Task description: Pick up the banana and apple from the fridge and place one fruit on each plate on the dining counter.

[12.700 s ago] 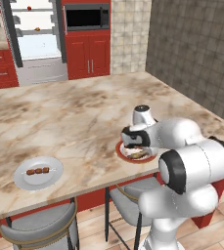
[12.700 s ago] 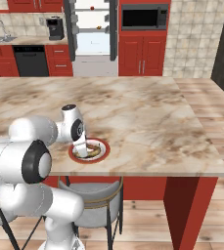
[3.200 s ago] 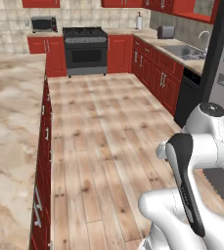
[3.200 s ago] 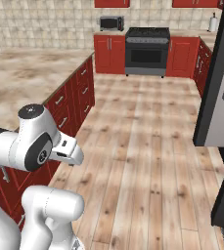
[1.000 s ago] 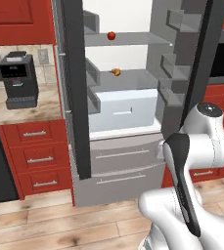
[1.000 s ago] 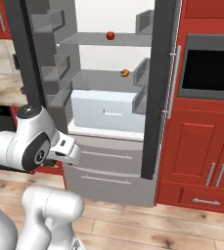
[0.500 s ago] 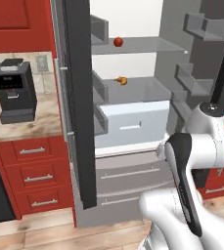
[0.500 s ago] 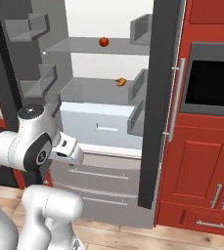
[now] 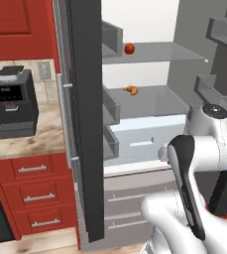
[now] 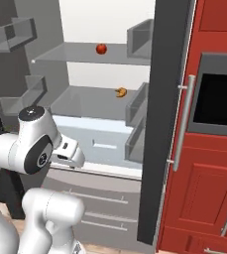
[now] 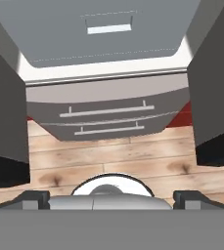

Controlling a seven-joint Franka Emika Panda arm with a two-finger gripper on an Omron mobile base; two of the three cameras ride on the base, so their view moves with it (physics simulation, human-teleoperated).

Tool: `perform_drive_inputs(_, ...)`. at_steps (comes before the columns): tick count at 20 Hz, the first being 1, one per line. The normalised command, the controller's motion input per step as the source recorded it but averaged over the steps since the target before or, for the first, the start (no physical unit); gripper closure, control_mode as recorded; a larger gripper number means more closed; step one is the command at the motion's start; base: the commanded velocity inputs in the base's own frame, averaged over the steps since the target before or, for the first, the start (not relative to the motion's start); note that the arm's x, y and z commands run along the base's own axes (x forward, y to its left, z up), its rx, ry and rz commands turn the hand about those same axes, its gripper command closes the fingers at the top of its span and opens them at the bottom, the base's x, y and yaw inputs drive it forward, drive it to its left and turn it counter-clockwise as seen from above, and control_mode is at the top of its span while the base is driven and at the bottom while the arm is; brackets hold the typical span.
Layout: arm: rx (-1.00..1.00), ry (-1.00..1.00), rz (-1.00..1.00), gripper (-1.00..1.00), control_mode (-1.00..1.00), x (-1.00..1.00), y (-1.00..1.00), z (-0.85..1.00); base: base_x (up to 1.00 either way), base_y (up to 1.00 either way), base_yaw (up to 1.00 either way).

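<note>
Pincer [image 11: 111, 197] spread wide and empty, pointed down at the silver lower drawers [image 11: 106, 116] and wood floor [image 11: 108, 161] before the fridge [image 9: 85, 124]. Doors swung open; apple [image 9: 129, 48] resting on the upper shelf [image 9: 154, 53], orange-brown lumpy item [image 9: 132, 90] on the shelf beneath, white drawer [image 9: 144, 141] lower still.

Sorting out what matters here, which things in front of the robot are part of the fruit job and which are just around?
Job:
apple, upper shelf of the fridge
gripper, open, nothing held

Just around:
orange-brown lumpy item, lower shelf
coffee machine
red drawers
oven
</note>
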Motion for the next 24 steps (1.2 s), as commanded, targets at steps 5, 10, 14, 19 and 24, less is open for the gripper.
perform_drive_inputs(5,0.00,0.00,0.00,-1.00,1.00,0.00,0.00,0.00,0.54,-0.32,0.09)
perform_drive_inputs(10,0.00,0.00,0.00,-1.00,1.00,0.00,0.00,0.00,0.30,-0.37,0.05)
perform_drive_inputs(14,0.00,0.00,0.00,-1.00,1.00,0.00,0.00,0.00,0.23,-0.08,0.00)
perform_drive_inputs(19,0.00,0.00,0.00,-1.00,1.00,0.00,0.00,0.00,0.70,-0.16,0.01)
perform_drive_inputs(24,0.00,0.00,0.00,-1.00,1.00,0.00,0.00,0.00,0.60,-0.18,0.00)
